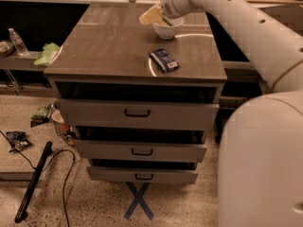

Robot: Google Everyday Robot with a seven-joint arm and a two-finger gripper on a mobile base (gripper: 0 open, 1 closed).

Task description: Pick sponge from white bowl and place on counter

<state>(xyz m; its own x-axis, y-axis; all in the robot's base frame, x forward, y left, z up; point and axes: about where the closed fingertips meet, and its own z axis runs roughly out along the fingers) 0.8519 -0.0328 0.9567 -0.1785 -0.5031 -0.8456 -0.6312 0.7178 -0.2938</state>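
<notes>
Far left, on a low shelf beside the cabinet: water bottle (pixel 18 41) and light green cloth (pixel 47 54), the cloth just off the counter's left edge. On the floor below are a black pole (pixel 33 183) with a cable and some wrappers (pixel 16 138). The counter (pixel 109 46) is bare top from its left edge across to mid-width, front to back. That's the big open patch. Under it are three drawers (pixel 137 113) with black handles, a dark gap above each front, and a blue tape X (pixel 138 200) on the floor in front. Blue snack packet (pixel 164 60) lies flat right of centre, just short of the front edge, apart from the bowl. White bowl (pixel 168 30) sits upright behind it, toward the back, with bare counter between it and the right edge. Gripper (pixel 150 16) is tilted over the bowl's left rim, tip pointing left and slightly down. The claw is well open and closing; can't tell whether it has hold of anything. Of the sponge (pixel 166 21) only a green sliver shows, at the bowl's mouth right under the gripper. White arm (pixel 236 18) comes in from the right over the back-right corner, and the robot body (pixel 260 164) fills the lower right beside the cabinet.
</notes>
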